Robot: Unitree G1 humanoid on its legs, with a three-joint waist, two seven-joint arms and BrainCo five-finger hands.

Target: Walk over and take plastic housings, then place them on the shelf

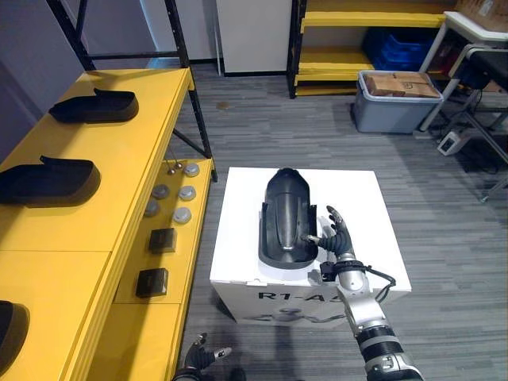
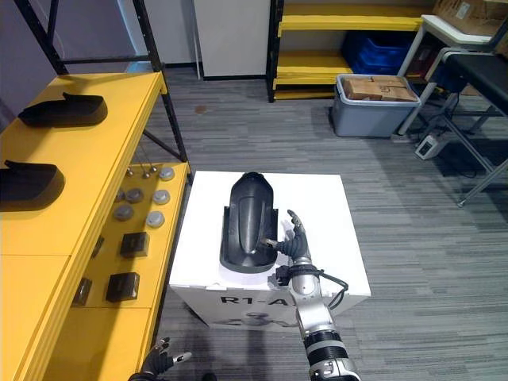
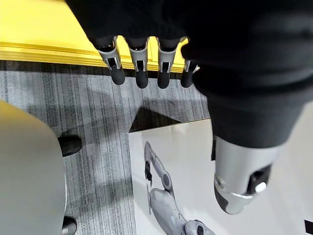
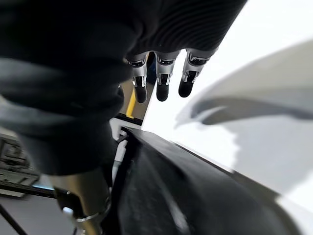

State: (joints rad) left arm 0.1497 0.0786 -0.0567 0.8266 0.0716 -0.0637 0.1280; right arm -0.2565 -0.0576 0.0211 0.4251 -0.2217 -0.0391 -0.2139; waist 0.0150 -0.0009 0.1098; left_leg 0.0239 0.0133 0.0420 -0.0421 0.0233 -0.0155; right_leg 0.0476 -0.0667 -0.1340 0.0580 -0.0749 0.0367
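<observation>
Three housings (image 1: 48,181) lie on the shelf (image 1: 119,151). A fourth housing (image 1: 286,214) waits on the box (image 1: 357,206), right hand (image 1: 337,238) spread-fingered at its near right edge, gripping nothing; left hand (image 1: 202,353) relaxed.

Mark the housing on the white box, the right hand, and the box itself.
housing (image 1: 284,208), left eye view, on its rounded upper shell.
right hand (image 1: 338,240), left eye view, on the hand's middle.
white box (image 1: 361,198), left eye view, on the bare top.
</observation>
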